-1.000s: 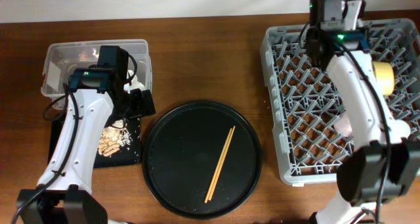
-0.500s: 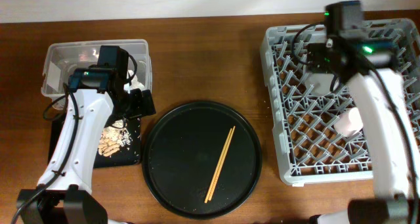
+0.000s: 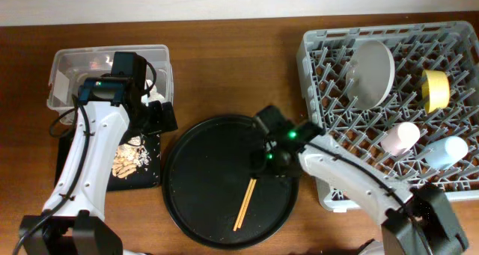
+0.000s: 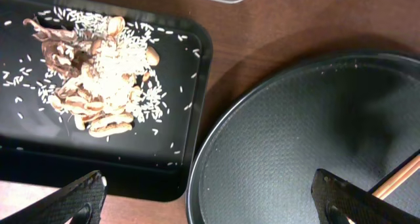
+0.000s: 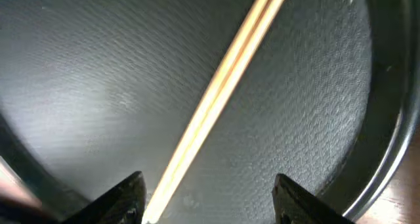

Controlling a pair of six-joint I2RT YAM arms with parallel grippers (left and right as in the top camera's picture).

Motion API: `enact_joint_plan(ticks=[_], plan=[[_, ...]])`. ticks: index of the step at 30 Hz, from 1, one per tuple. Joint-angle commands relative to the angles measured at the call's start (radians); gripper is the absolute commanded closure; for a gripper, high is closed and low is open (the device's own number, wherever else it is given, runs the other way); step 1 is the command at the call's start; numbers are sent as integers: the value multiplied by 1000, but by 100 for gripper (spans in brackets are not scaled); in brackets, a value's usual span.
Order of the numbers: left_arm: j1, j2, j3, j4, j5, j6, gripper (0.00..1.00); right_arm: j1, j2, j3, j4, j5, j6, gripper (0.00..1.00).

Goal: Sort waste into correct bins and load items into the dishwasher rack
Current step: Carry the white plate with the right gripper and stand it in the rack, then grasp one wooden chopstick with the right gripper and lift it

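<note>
The wooden chopsticks [image 3: 245, 203] [image 5: 223, 79] lie on the large round black tray [image 3: 202, 180]. My right gripper [image 3: 263, 162] [image 5: 213, 207] hovers open just above them, and they pass between its jaws close to the left finger [image 5: 125, 198]. In the grey dishwasher rack [image 3: 314, 128] stand the pale plate [image 3: 372, 74], the yellow bowl [image 3: 434, 90], the pink cup [image 3: 397, 137] and the blue cup [image 3: 443, 152]. My left gripper [image 3: 161, 117] [image 4: 213, 207] hangs open and empty over the gap between the shallow black tray [image 4: 190, 145] and the round tray [image 4: 315, 132].
Tan food scraps [image 4: 98, 86] [image 3: 133, 161] with scattered rice lie in the shallow black tray. The clear tub [image 3: 75, 68] stands behind it at the far left. Bare wooden table [image 3: 239, 68] separates the tub and the rack.
The right arm has left the rack, where the plate now stands on its own, and swung down to the round tray over the chopsticks. The left arm has not moved.
</note>
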Motion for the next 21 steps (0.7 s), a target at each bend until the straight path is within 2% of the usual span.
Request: enact_joint_plan(ticks=[1,5,11,21], plan=[[1,-17,3,-2,4,-7,1,60,45,-47,44,67,74,37],[1,-17,3,-2,4,-7,1,103,145,-47,55,66,97,37],[1,-17,3,-2,4,-7,1,113,160,-49,38,82,154,41],[1,-17,3,-2,4,-7,1,113,214,-54,74,101,201,40]])
